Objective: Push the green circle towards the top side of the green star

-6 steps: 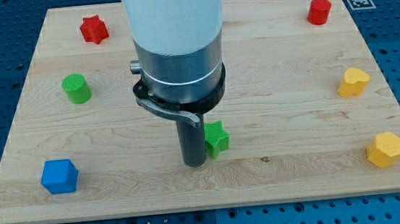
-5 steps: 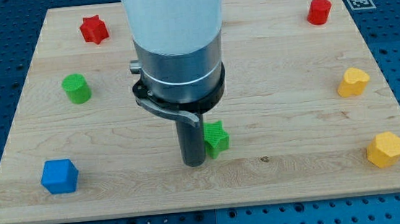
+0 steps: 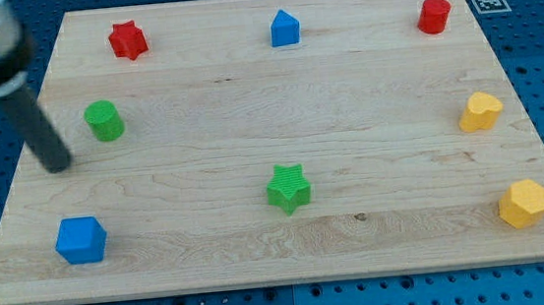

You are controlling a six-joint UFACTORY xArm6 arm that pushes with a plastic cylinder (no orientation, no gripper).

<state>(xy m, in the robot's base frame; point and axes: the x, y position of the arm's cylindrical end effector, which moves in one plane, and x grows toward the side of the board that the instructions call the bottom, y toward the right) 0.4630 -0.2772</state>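
The green circle (image 3: 103, 120) stands near the board's left side. The green star (image 3: 288, 189) lies lower down, near the middle of the board, far to the circle's right. My tip (image 3: 58, 166) rests on the board just left of and slightly below the green circle, apart from it by a small gap. The rod slants up to the view's top left corner.
A red star (image 3: 128, 40) is at the top left, a blue house-shaped block (image 3: 284, 29) at the top middle, a red cylinder (image 3: 433, 15) at the top right. Two yellow blocks (image 3: 481, 111) (image 3: 523, 203) sit at the right. A blue cube (image 3: 81, 239) sits at the bottom left.
The arm has swung from beside the green star to the board's left side, beside the green circle. The blue house block and the whole star now show. No block has moved.
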